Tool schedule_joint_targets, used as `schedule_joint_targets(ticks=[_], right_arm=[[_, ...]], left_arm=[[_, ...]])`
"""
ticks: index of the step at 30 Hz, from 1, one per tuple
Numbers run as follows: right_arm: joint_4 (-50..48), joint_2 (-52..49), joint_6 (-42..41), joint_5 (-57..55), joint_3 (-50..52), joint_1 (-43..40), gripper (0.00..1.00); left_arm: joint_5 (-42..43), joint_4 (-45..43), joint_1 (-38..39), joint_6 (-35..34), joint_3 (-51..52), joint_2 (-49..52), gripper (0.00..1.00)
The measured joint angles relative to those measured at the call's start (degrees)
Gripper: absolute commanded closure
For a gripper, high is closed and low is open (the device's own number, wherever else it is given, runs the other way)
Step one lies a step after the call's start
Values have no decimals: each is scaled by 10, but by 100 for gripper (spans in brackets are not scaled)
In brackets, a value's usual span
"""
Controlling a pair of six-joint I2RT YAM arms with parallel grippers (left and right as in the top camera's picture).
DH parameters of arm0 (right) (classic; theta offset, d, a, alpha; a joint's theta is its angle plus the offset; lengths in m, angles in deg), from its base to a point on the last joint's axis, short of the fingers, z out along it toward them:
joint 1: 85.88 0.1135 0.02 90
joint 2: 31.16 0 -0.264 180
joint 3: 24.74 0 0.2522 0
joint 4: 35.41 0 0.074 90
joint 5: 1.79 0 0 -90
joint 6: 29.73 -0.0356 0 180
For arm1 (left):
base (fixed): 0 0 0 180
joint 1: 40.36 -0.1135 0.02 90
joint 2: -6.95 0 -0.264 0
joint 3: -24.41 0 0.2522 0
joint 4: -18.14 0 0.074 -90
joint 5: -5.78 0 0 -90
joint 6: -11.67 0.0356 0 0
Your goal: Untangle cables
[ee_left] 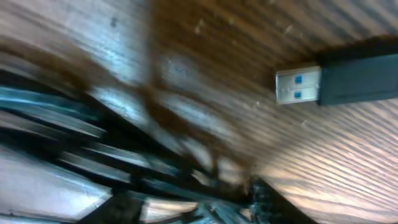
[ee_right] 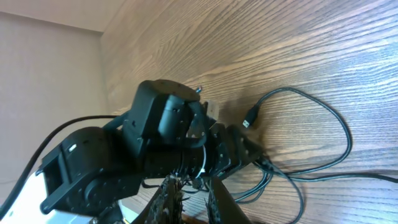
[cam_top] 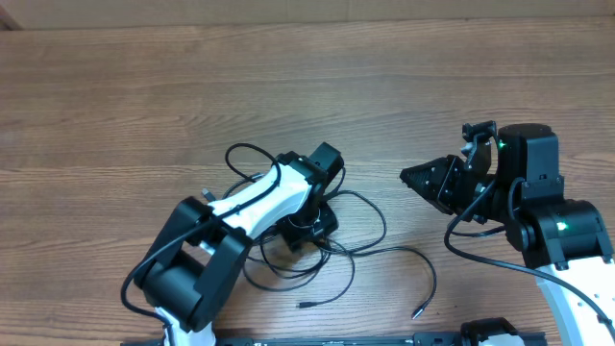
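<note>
The left arm [cam_top: 240,207], a white-and-black machine, reached in from the table's near edge, and its left gripper [cam_top: 309,229] sat low in the middle of the cables [cam_top: 375,252], a loose tangle of thin black cords on the brown wood-grain table [cam_top: 192,77]. From overhead the arm's own body covered the fingers, and the left wrist camera gave only a blurred close view of the wood, so it could not be told whether that gripper was open, closed or holding a cord.

The darkest bunch of cord lay under and just beside the left gripper. One loop arched out past the arm on the far-left side, and another swung out towards the right arm. Two free ends trailed towards the near edge: a small plug [cam_top: 306,305] near the centre and a silver-tipped plug [cam_top: 418,312] to its right, well apart from each other.

The left wrist camera caught a flat silver USB plug with blue inside [ee_left: 298,86] and a black housing, lying on the wood. In the right wrist view a small dark connector [ee_right: 250,118] lay just beyond the left gripper at the end of a wide loop.

The right gripper [cam_top: 408,176], black, sat to the right of the tangle and clear of the cords, its jaws drawn together to a point with nothing seen between them.
</note>
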Motion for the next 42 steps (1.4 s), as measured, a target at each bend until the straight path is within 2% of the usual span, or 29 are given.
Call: schedule_joint_targets(ticks=[2,4,10,16,20,25,28,29,30,31,34,37,38,40,42], right_arm=[[2,0,0,0,0,0,86],[6,0,0,0,0,0,86],[22,0,2,0,0,0,86],[30,0,8,0,0,0,87],[37,0,13,0,0,0,87],[40,0,16,-5,0,0,87],[40,0,17,-10,0,0,87],[40,0,17,-11,0,0,87],[39,0,17,-11,0,0,87],[40,0,17,-12,0,0,87],[40,0,17,-15,0,0,87],[40,0,17,-17,0,0,87],[40,0,17,-18,0,0,86],[40,0,17,-19,0,0,86],[40,0,17,-19,0,0,86]], left_arm=[[-6,0,0,3,0,2,74],[-12,1,-2,14,0,2,94],[-16,43,-41,93,-25,2,96],[-21,138,-112,143,-139,0,95],[-13,158,-141,202,-210,-23,95],[12,157,-131,347,-245,-82,81],[-1,204,-112,445,-249,-100,71],[-23,229,-104,475,-249,-102,43],[-35,240,-101,490,-249,-102,8],[-57,251,-96,502,-249,-101,0],[-133,269,-92,505,-249,-101,1],[-180,264,-94,458,-249,-101,0],[-186,257,-96,435,-249,-101,2],[-185,236,-97,395,-249,-101,14],[-170,205,-96,358,-249,-101,20]])
